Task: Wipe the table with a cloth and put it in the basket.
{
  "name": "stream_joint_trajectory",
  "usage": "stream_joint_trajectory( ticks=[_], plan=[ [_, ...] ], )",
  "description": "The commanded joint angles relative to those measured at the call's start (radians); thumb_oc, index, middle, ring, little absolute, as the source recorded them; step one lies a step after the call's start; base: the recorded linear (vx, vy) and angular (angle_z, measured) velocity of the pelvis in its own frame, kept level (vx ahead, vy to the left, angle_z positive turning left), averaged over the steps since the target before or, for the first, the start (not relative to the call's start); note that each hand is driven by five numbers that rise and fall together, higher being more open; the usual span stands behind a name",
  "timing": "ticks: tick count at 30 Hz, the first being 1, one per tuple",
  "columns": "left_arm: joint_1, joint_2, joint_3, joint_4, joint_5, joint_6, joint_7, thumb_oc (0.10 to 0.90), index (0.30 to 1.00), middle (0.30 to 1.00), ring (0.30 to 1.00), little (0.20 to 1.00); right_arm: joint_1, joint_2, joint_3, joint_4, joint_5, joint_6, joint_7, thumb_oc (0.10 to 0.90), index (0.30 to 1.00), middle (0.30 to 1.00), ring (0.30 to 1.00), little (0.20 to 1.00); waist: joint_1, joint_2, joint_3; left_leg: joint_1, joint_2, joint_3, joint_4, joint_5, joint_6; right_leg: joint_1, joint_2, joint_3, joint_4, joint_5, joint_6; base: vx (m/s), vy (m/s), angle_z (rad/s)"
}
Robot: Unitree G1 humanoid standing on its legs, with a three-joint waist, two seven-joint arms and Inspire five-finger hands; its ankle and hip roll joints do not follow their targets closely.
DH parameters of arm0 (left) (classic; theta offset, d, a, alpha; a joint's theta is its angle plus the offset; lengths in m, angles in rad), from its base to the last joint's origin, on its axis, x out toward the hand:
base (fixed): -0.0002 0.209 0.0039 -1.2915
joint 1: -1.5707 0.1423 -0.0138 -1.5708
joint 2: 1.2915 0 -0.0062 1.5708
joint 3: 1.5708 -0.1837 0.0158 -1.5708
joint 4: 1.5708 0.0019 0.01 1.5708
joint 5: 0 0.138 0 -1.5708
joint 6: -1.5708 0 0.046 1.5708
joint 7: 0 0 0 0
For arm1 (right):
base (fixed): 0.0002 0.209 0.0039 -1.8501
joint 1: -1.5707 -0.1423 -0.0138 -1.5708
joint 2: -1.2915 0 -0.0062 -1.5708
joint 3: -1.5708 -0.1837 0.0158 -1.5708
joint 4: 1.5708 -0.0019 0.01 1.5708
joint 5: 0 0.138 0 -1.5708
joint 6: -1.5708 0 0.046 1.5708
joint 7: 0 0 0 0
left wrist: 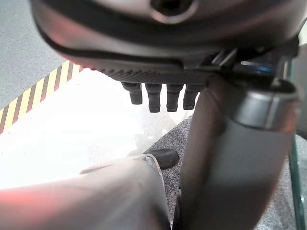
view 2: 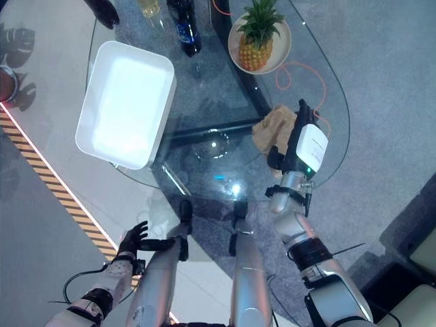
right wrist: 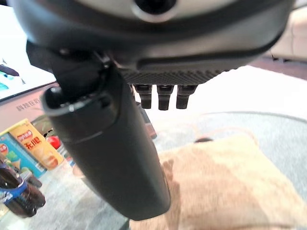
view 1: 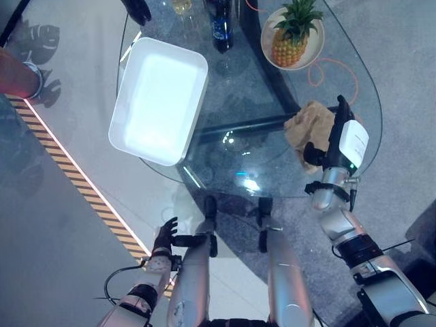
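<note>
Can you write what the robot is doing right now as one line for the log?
phase: reaching cloth | right hand: open, over crumpled tan cloth on glass table | left hand: open, idle off table's near-left edge | white rectangular basket: empty

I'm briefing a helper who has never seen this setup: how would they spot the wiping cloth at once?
Start at the glass table and go to its edge on the robot's right, nearer the robot than the plate with the pineapple. The cloth lies crumpled there beside the right robot hand; it is the only soft, tan thing on the glass.
</note>
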Motion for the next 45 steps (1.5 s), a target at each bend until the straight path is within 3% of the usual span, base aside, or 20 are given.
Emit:
stream_joint_trajectory(
  ticks=[1, 11, 18, 27, 33, 45],
  plan=[
    [0.107, 0.021, -0.035, 0.001, 0.003, 0.062, 0.046, 0.800, 0.900, 0.900, 0.900, 0.900, -0.012, -0.056, 0.009, -0.146, 0.013, -0.034, 0.029, 0.800, 0.900, 0.900, 0.900, 0.900, -0.006, -0.027, -0.018, -0.099, -0.018, -0.006, 0.141, -0.057, 0.033, -0.011, -0.021, -0.047, 0.020, -0.001, 0.004, 0.02, 0.002, 0.03],
    [0.093, 0.024, -0.060, -0.006, -0.016, 0.056, 0.040, 0.800, 0.900, 0.900, 0.900, 0.900, -0.027, -0.039, 0.032, -0.031, 0.122, 0.056, -0.016, 0.800, 0.900, 0.900, 0.900, 0.900, 0.002, -0.025, -0.018, -0.162, -0.017, -0.010, 0.170, -0.060, 0.034, -0.075, -0.021, -0.054, 0.042, 0.002, 0.002, 0.01, -0.002, 0.02],
    [0.083, 0.028, -0.077, -0.016, -0.039, 0.055, 0.042, 0.800, 0.900, 0.900, 0.900, 0.900, -0.038, -0.046, 0.021, 0.052, 0.193, 0.066, -0.091, 0.800, 0.900, 0.900, 0.900, 0.900, 0.002, -0.014, -0.018, -0.209, -0.017, -0.010, 0.184, -0.058, 0.037, -0.127, -0.019, -0.054, 0.052, 0.010, 0.001, 0.01, -0.002, 0.02],
    [0.079, 0.028, -0.103, -0.038, -0.057, 0.063, 0.054, 0.800, 0.900, 0.900, 0.900, 0.900, -0.092, -0.084, -0.019, 0.101, 0.191, 0.062, -0.227, 0.800, 0.900, 0.900, 0.900, 0.900, 0.004, 0.003, -0.018, -0.264, -0.021, -0.013, 0.206, -0.063, 0.040, -0.188, -0.020, -0.049, 0.068, 0.019, 0.002, 0.00, 0.000, 0.00],
    [0.076, 0.026, -0.107, -0.051, -0.062, 0.068, 0.058, 0.800, 0.900, 0.900, 0.900, 0.900, -0.117, -0.097, -0.015, 0.100, 0.175, 0.051, -0.214, 0.800, 0.900, 0.900, 0.900, 0.900, 0.004, 0.009, -0.018, -0.291, -0.022, -0.015, 0.216, -0.063, 0.040, -0.219, -0.020, -0.047, 0.080, 0.020, 0.001, 0.00, 0.000, 0.00],
    [0.057, 0.024, -0.131, -0.070, -0.085, 0.065, 0.052, 0.800, 0.900, 0.900, 0.900, 0.900, -0.181, -0.093, 0.022, 0.160, 0.265, 0.033, -0.147, 0.800, 0.900, 0.900, 0.900, 0.900, 0.014, 0.026, -0.018, -0.366, -0.033, -0.020, 0.240, -0.066, 0.045, -0.303, -0.015, -0.043, 0.111, 0.024, -0.001, 0.01, 0.001, 0.01]
  ],
)
